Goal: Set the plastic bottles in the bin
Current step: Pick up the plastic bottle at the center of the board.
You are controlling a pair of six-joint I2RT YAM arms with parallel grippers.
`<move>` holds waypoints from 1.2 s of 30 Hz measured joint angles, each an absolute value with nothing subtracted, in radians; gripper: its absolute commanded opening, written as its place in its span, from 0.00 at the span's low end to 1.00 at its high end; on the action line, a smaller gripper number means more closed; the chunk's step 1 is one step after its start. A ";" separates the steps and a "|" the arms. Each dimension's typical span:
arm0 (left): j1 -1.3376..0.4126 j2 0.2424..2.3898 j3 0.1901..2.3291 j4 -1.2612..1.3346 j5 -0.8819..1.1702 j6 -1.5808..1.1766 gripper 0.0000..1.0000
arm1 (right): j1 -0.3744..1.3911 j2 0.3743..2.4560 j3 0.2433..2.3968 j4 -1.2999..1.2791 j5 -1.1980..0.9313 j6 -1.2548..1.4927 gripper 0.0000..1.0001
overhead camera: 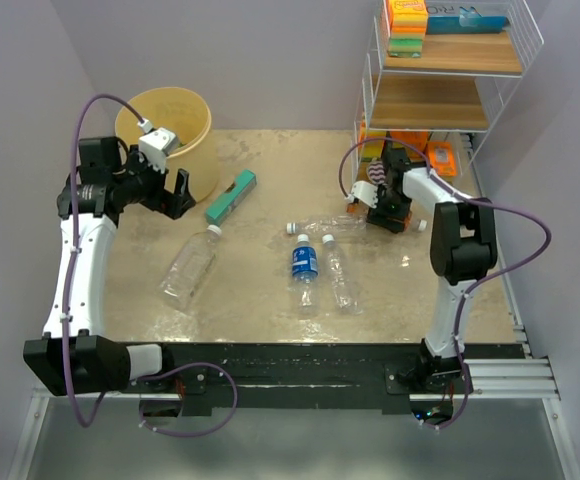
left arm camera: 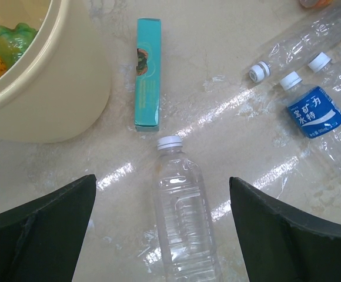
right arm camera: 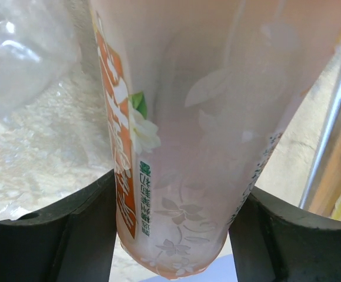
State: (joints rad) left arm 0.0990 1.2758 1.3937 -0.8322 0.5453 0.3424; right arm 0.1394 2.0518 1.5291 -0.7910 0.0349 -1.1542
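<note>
Orange-labelled bottle [right arm camera: 182, 88]: well right of the bin [overhead camera: 185, 115], long axis crosswise between the pinching jaws of your right gripper [right arm camera: 176, 188]; your left gripper [left arm camera: 161, 179], spread wide, sits nearer the bin.

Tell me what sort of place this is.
Probably a robot test cell in a lab: the left arm and right arm bolted to a black rail along the table, plain walls boxing it in, and a stocked wire shelf rack.
</note>
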 measured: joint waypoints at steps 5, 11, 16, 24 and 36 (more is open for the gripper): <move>0.099 1.253 1.389 -0.831 0.545 0.353 0.99 | 0.139 1.988 1.529 -0.793 0.035 -1.131 0.48; 0.099 1.241 1.382 -0.832 0.546 0.360 0.99 | 0.139 1.906 1.529 -0.804 0.035 -1.119 0.42; 0.099 1.240 1.382 -0.831 0.554 0.359 0.99 | 0.139 1.858 1.539 -0.850 0.027 -1.111 0.39; 0.099 1.240 1.382 -0.813 0.614 0.342 0.99 | 0.139 1.781 1.636 -0.952 -0.079 -1.074 0.38; 0.099 1.271 1.391 -0.706 0.785 0.226 0.99 | 0.179 1.734 1.802 -1.090 -0.289 -0.982 0.38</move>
